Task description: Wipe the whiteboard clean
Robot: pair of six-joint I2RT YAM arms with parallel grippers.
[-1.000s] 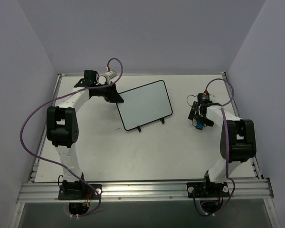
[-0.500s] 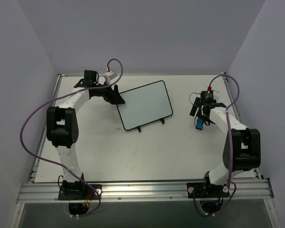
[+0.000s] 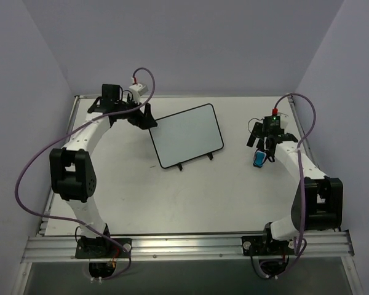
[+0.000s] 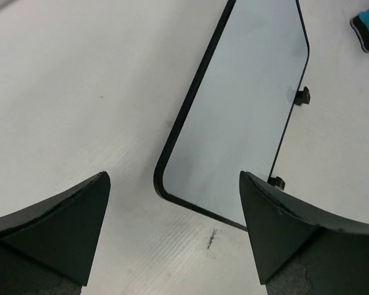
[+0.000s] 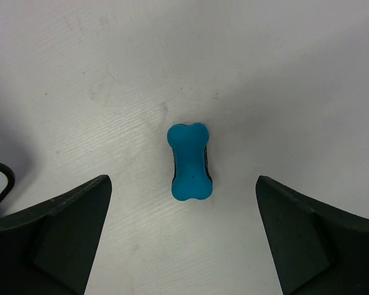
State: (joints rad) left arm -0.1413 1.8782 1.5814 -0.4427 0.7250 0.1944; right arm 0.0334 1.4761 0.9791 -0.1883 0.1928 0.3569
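Observation:
The whiteboard (image 3: 186,136) lies flat on the table at centre back, its white face blank inside the thin black frame, with two small black feet on its near edge. In the left wrist view the whiteboard (image 4: 240,123) stretches away ahead of my left gripper (image 4: 173,184). That left gripper (image 3: 144,117) is open, just off the board's back-left corner and not touching it. The blue bone-shaped eraser (image 3: 259,160) lies on the table to the right. My right gripper (image 5: 183,179) hangs open above the eraser (image 5: 189,161), apart from it.
The table is bounded by grey walls on three sides and a metal rail (image 3: 184,244) at the near edge, where both arm bases are bolted. Purple cables loop off each arm. A small dark scuff (image 4: 210,238) marks the table near the board's corner.
My left gripper has opened and pulled back from the whiteboard's back-left corner. My right gripper has opened wider and risen slightly, with the eraser lying on the table below.

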